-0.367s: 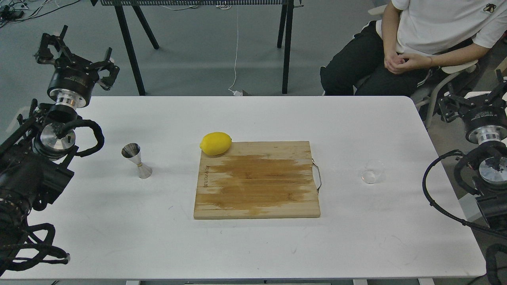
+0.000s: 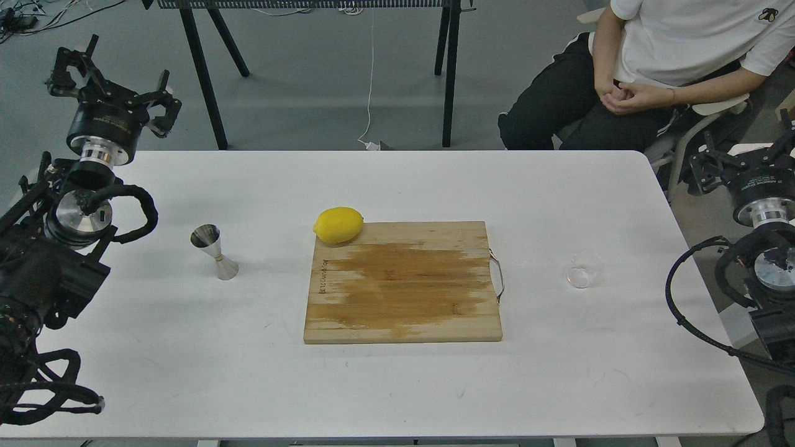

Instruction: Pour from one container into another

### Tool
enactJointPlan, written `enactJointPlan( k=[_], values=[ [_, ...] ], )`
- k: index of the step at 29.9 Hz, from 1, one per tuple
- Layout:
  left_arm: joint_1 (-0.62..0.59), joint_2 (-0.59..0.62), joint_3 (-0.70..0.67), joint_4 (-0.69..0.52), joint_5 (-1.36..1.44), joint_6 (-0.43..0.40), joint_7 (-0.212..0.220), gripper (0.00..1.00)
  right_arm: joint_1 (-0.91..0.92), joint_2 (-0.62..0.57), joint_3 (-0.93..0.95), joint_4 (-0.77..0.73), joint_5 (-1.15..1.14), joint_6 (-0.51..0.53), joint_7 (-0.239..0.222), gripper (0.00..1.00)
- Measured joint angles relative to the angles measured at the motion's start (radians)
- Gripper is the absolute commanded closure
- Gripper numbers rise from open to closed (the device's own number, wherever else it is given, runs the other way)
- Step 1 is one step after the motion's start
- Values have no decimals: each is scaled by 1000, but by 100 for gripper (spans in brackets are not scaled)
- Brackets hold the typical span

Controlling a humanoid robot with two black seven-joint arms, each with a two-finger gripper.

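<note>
Reaching for the glass cup [image 2: 584, 269] needs the spread right gripper [image 2: 739, 162] low, squeezing gently; left gripper [image 2: 109, 77] spread too.

Steel jigger [image 2: 214, 252], shiny and hourglass-shaped, stood upright on the left part of the white desk [image 2: 397, 385], its open upper cone facing up. Clear glass cup [image 2: 584, 269], small, low and round-rimmed, rested on the right part of the desk, well apart from the jigger.
</note>
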Motion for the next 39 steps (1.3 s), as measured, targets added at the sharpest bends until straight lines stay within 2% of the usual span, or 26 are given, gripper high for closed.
enactJointPlan(
  k=[2, 5, 9, 11, 17, 21, 26, 30, 36, 39],
  values=[
    [68, 56, 5, -112, 0, 0, 1, 0, -2, 0, 2, 0, 0, 0, 0, 0],
    [197, 178, 8, -369, 5, 5, 3, 0, -11, 1, 4, -1, 0, 0, 2, 0],
    [341, 347, 4, -672, 25, 67, 0, 0, -40, 1, 5, -2, 0, 0, 8, 0],
    [383, 418, -3, -772, 63, 85, -15, 1, -58, 1, 5, -1, 1, 0, 10, 0],
    [491, 602, -10, -996, 348, 163, -107, 1, -90, 0, 13, 1, 1, 0, 17, 0],
    [550, 644, -9, -1059, 527, 243, -125, 1, -93, -11, 16, 1, 1, 0, 18, 0],
    [593, 649, 5, -1074, 807, 368, -181, 1, -95, -24, 16, -1, 1, 0, 18, 0],
    [624, 643, 46, -1070, 1104, 461, -188, 1, -94, -27, 16, -1, 1, 0, 18, 0],
    [644, 601, 194, -971, 1492, 718, -189, 2, -93, -27, 20, -4, 0, 0, 18, 0],
    [640, 560, 256, -870, 1682, 814, -189, 8, -93, -26, 20, -4, 0, 0, 18, 0]
  ],
)
